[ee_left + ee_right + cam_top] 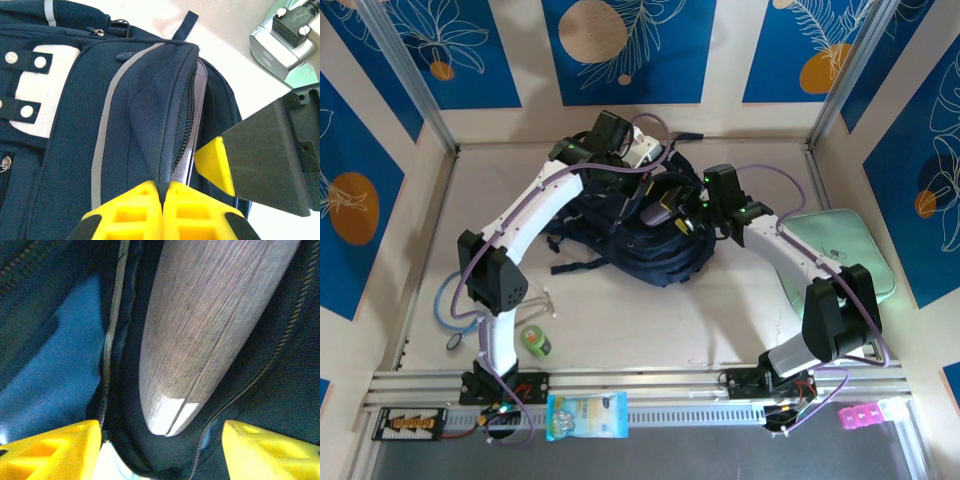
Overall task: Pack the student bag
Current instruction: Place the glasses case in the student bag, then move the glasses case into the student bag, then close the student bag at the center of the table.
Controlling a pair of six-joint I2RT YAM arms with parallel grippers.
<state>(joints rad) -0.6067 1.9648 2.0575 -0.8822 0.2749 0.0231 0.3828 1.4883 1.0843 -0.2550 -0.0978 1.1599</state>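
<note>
Navy-blue fabric backpack with grey-white patch and trim (640,255) lies in the middle of the pale desk (620,320), with both arms reaching in over its opened zip.

The yellow left fingers (135,210) are pressed tight together on the mesh-lined edge of the backpack's flap, just beside the zip. The yellow right fingers (55,447) stand wide apart above the gap. A grey-brown, wood-grained oblong piece with a rounded end (210,325) points into the dark opening between them and touches neither finger. A mint-green flat zip case (840,245) lies near the backpack on the right, partly under the right arm. A small green roll of tape (535,342) sits by the left arm's base, with a blue cable loop (450,305) beside it. A light-blue snack packet (586,415) and a pink block (865,415) rest on the near rail.
</note>
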